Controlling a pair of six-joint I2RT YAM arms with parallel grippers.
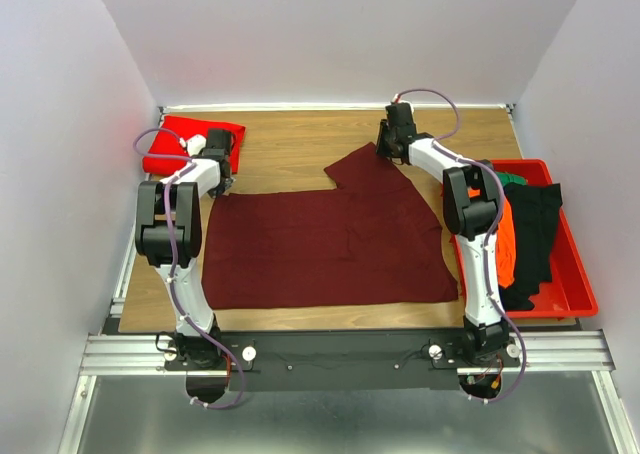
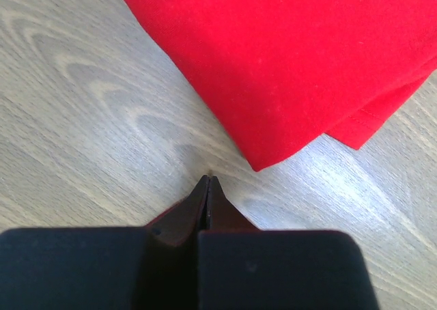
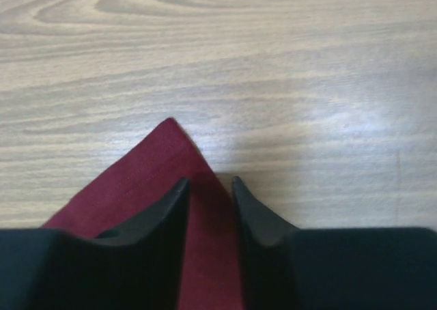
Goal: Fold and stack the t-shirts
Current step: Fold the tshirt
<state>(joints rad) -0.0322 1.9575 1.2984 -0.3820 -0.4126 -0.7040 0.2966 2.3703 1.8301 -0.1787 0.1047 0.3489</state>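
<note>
Top external view, working outward from the arm bases: the maroon shirt (image 1: 330, 244) lies spread and mostly flat across the middle of the counter (image 1: 290, 149), with its near hem towards the arms and one pointed corner pushed out at the far side. That layout suits a fold, since both arms reach over it to its far edge, one at each end. The left gripper (image 1: 222, 179) sits at the far left corner of the cloth. In its wrist view the fingers are pressed together, and a sliver of dark red between them suggests they are pinching that corner, though the cloth is mostly hidden there. The right gripper (image 1: 385, 146) hangs over the pointed far corner. Its fingers are spread, one on either side of the cloth tip, and are not yet closed on it, so the next step is probably to close and then carry the far edge forward. Just beyond the left gripper lies the red shirt (image 1: 170, 154), already folded in the far left corner as the base of the stack. A red bin (image 1: 580, 294) at the right edge holds more clothes (image 1: 535, 234).
</note>
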